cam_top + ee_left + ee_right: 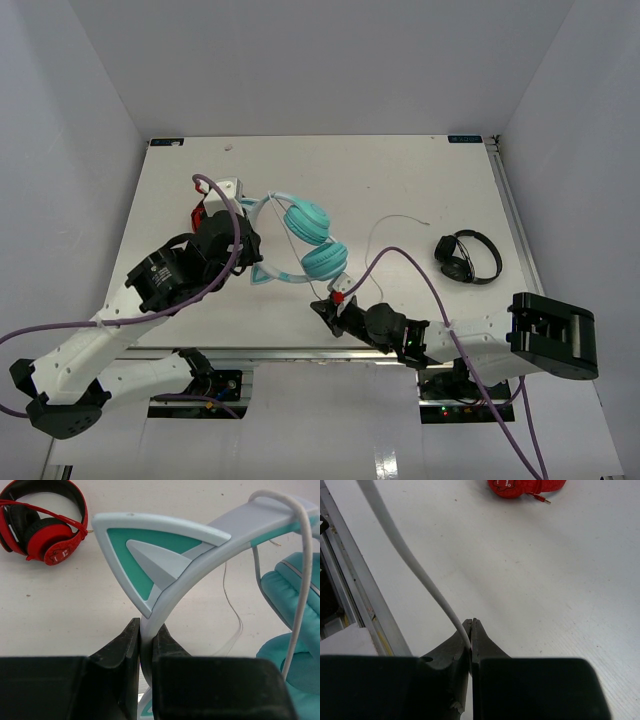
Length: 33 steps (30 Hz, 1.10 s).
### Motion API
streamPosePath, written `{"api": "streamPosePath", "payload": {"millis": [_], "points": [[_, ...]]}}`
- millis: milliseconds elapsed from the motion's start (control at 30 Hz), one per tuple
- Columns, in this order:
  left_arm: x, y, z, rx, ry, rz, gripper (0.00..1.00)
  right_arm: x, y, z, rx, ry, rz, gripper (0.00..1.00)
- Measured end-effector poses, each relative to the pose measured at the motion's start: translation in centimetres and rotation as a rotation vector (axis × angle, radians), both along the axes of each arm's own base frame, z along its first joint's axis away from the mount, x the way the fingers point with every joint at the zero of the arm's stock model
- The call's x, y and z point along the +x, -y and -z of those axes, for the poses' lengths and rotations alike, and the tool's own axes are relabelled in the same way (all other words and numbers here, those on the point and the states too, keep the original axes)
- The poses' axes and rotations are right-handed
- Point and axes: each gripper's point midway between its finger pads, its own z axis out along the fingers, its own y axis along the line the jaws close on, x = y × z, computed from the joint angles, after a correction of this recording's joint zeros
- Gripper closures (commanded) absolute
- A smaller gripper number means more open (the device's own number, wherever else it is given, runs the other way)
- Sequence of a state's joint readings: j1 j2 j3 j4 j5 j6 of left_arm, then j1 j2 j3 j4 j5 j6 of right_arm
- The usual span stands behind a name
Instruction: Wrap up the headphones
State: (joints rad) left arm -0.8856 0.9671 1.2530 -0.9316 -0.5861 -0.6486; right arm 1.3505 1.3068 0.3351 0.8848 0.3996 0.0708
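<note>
The teal headphones [306,222] hang above mid-table with both round cups together and the pale cat-ear band [262,272] arching to their left. My left gripper [250,240] is shut on that band; the left wrist view shows its jaws [146,635] clamped just below one cat ear [150,555], with a teal cup [295,605] at the right. The thin white cord [301,570] drapes over the band. My right gripper [320,306] is just in front of the near cup, shut on the white cord [405,550], which enters its jaws [471,630] from the upper left.
Red-and-black headphones [45,525] lie behind the left gripper, mostly hidden under the arm in the top view [198,212]. All-black headphones [468,257] lie at the right. A loose loop of thin cord [385,222] lies between. The table's metal front edge [350,595] is close to the right gripper.
</note>
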Motion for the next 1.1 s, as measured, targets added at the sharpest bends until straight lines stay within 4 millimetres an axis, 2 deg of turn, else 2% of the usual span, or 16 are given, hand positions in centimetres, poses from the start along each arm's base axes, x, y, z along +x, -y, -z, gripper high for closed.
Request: {"api": "streamPosePath", "payload": {"millis": [233, 433, 700, 967, 1100], "points": [[-0.2, -0.2, -0.2, -0.014, 0.006, 0.001, 1.0, 0.5, -0.1, -0.1, 0.017, 0.005, 0.018, 0.91], [-0.5, -0.2, -0.6, -0.034, 0.011, 0.011, 1.0, 1.0, -0.2, 0.7, 0.027, 0.01, 0.0, 0.9], [-0.6, 0.1, -0.7, -0.057, 0.016, 0.025, 1.0, 0.5, -0.6, 2.2, 0.023, 0.028, -0.058, 0.85], [-0.8, 0.5, -0.9, -0.074, 0.015, 0.043, 1.0, 1.4, -0.4, 3.8, 0.013, 0.023, -0.069, 0.85], [-0.9, 0.6, -1.3, -0.094, 0.025, 0.053, 1.0, 1.8, 0.1, 5.7, -0.024, -0.008, -0.072, 0.86]]}}
